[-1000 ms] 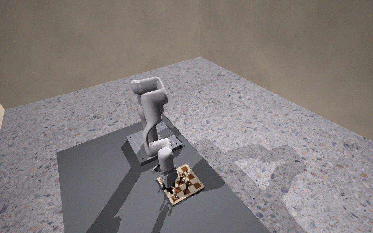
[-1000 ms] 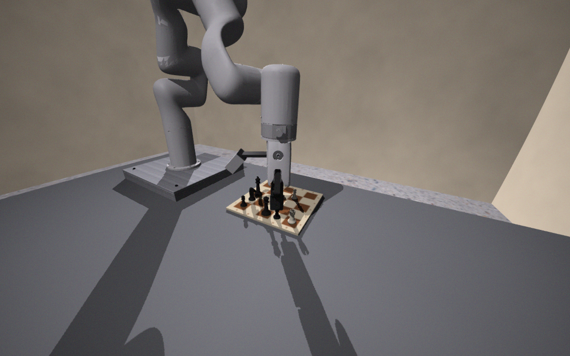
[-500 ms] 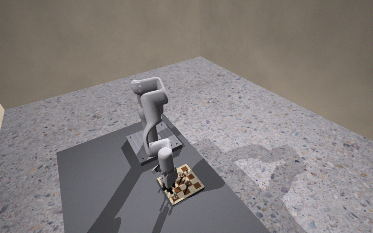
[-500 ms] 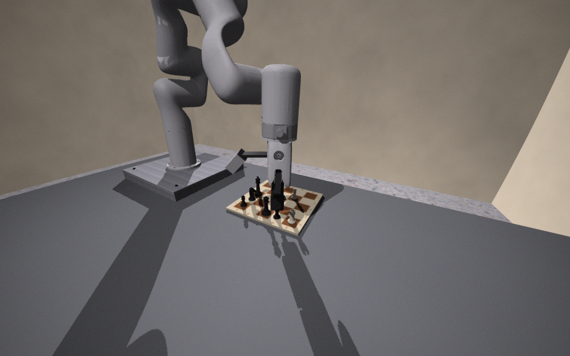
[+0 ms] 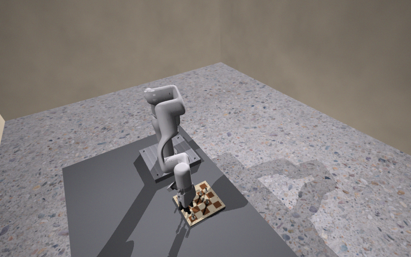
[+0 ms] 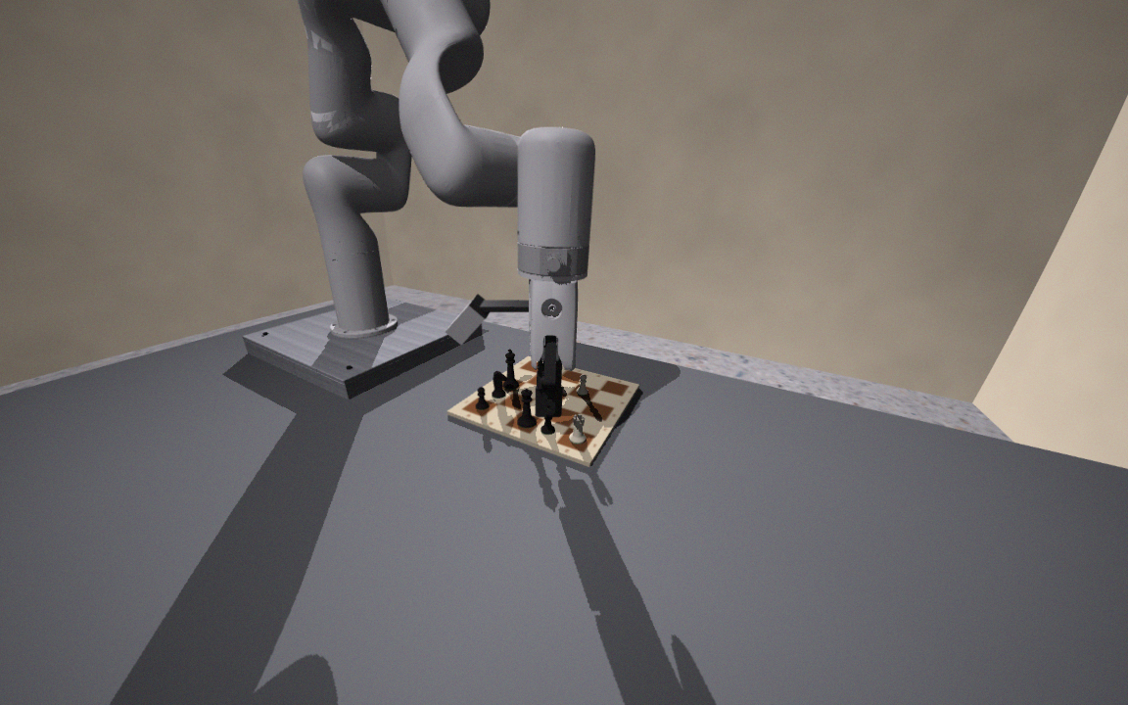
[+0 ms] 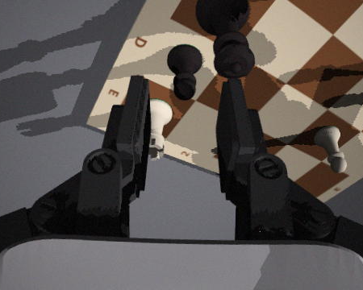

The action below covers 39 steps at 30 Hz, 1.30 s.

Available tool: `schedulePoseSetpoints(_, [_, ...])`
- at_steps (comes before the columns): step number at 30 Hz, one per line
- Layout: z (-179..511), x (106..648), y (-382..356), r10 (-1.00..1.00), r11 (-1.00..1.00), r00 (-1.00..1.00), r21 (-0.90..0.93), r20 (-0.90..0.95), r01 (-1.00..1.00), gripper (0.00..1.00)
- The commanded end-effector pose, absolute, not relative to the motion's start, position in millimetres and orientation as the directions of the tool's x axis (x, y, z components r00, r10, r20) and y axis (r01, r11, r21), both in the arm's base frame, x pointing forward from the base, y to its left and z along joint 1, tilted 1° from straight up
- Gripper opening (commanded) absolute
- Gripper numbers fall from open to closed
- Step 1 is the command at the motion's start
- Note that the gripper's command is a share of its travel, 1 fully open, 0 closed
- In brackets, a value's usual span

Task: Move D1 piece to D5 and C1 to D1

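Black and round-headed, a small chess pawn (image 7: 184, 67) stands near the lettered edge of a brown-and-cream checkered chessboard (image 7: 306, 32), close to the mark D. One taller black piece with a ball top (image 7: 225, 11) rises beside it, nearer the mark C; the exact squares under the two cannot be told from this angle. The black two-fingered gripper (image 7: 184, 83) hangs over that edge, pointing straight down. Its fingers are parted to a narrow gap with nothing between them, and the small pawn lies just beyond the tips. The wrist camera counts four pieces in all: the two black ones, a white rook and a white pawn. The white rook (image 7: 161, 115) is half hidden behind a finger near the mark E, and the white pawn stands well apart by the numbered edge. From the side, at least five black pieces stand upright around the gripper (image 6: 549, 399), among them one tall piece with a cross top (image 6: 510, 368), plus two white ones (image 6: 578, 429). One white seven-joint arm (image 6: 555, 193) rises from a single grey base plate (image 6: 288, 354). Plate and board (image 6: 581, 451) both rest on a dark grey table (image 6: 288, 570), which stands on a speckled stone floor (image 5: 296, 111).
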<state>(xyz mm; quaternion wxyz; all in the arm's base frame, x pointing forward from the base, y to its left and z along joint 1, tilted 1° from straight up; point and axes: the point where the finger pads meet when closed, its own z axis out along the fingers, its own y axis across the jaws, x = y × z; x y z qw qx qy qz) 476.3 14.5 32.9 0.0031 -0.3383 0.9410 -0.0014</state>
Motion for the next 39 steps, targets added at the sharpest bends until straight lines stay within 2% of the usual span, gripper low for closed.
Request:
schedulePoseSetpoints(1, [34, 478, 15, -0.637, 0.771, -0.771, -0.007, -0.008, -0.637, 0.34])
schedulePoseSetpoints(39, [12, 478, 15, -0.637, 0.771, -0.771, -0.007, -0.008, -0.637, 0.34])
